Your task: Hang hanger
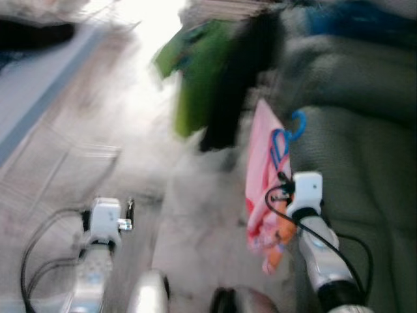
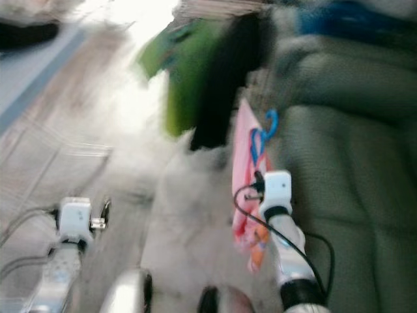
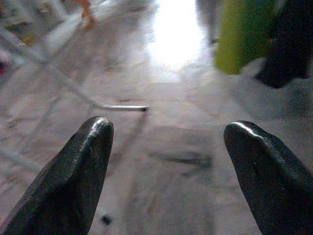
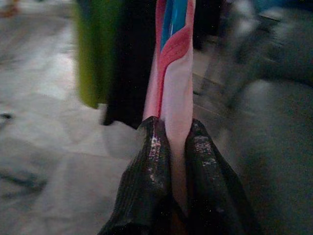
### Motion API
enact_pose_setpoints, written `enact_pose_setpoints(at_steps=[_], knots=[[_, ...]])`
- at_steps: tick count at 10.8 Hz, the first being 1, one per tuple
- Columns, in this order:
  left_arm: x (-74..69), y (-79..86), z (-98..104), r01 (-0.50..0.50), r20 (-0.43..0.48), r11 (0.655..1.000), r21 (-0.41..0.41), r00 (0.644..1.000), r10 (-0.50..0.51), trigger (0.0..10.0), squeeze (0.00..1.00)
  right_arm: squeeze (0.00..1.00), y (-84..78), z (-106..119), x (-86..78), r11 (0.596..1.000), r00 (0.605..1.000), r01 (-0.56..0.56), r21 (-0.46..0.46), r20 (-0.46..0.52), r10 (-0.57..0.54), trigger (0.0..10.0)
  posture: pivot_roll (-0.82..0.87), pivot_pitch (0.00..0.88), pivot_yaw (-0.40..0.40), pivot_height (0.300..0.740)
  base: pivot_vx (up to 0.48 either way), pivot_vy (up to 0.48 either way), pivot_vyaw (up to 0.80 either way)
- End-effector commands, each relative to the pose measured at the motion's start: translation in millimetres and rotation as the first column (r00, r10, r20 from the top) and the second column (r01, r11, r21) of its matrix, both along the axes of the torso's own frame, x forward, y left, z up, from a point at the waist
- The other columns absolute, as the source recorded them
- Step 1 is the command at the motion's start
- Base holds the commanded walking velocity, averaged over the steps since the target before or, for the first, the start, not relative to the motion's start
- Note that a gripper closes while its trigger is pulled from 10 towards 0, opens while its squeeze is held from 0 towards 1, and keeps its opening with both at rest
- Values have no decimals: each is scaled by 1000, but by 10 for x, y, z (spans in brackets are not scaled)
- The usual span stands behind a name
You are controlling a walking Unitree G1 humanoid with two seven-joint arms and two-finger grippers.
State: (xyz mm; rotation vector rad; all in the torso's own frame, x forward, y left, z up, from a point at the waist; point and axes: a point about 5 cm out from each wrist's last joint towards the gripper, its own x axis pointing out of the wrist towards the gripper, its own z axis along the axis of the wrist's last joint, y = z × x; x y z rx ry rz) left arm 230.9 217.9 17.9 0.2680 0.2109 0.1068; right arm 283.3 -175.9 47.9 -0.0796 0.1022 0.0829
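The floor point(image 1: 117, 124) is pale stone-like tile, blurred, with a bright glare patch near the top. A thin metal bar point(image 3: 124, 107) of a rack's foot lies flat on it. To the right, a grey-green sofa point(image 1: 365, 176) stands on the floor.

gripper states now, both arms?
Left gripper: open, holding nothing, above the floor.
Right gripper: shut on the pink garment that hangs on the blue hanger.
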Motion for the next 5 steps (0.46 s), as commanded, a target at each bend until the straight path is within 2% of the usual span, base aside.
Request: enact_pose_setpoints(at_steps=[1, 2, 3, 5], knots=[[49, -26, 42, -8, 24, 1000, -13, 1000, 9, 10000, 0, 0, -21, 65, 33, 1000, 999, -13, 0, 31, 13, 10000, 63, 156, -83, 740, 0, 0, 800], [79, -43, 68, -6, 39, 1000, -11, 999, 6, 10000, 0, 0, 6, 84, 48, 999, 999, -35, -1, 39, 35, 10000, 60, 160, -81, 740, 0, 0, 800], [99, -57, 81, -14, 53, 1000, 9, 999, 14, 10000, 0, 0, 79, 90, 53, 992, 992, -124, -20, 35, 125, 10000, 56, 160, -81, 740, 0, 0, 800], [108, -78, 74, -12, 54, 1000, 9, 998, 12, 10000, 0, 0, 66, 89, 64, 989, 988, -151, -1, 22, 151, 10000, 56, 160, -84, 740, 0, 0, 800]])
